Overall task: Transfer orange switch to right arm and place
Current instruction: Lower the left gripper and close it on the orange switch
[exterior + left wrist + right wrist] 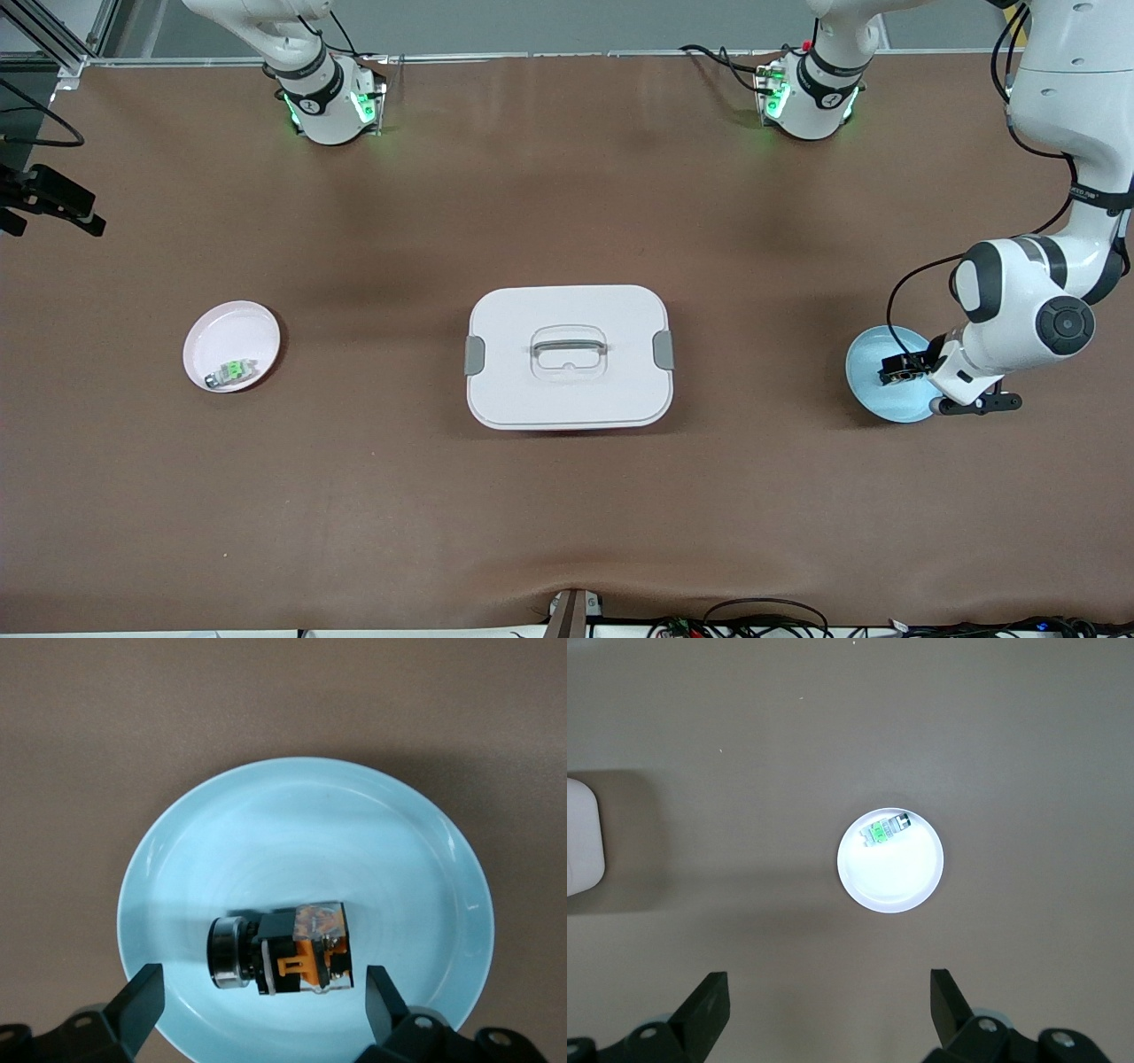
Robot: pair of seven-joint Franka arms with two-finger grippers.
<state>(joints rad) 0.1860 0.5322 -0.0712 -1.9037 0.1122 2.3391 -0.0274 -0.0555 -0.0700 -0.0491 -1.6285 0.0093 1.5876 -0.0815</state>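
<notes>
The orange switch, a small black block with an orange centre and a metal ring end, lies on its side in the pale blue plate. My left gripper is open, low over the plate, one finger on each side of the switch and apart from it. In the front view the left gripper is over the blue plate at the left arm's end of the table. My right gripper is open and empty, high above the table. Only the right arm's lower part shows in the front view.
A white lidded box stands mid-table. A pink plate at the right arm's end holds a pale switch with a green centre. The right wrist view also shows that plate and the green switch.
</notes>
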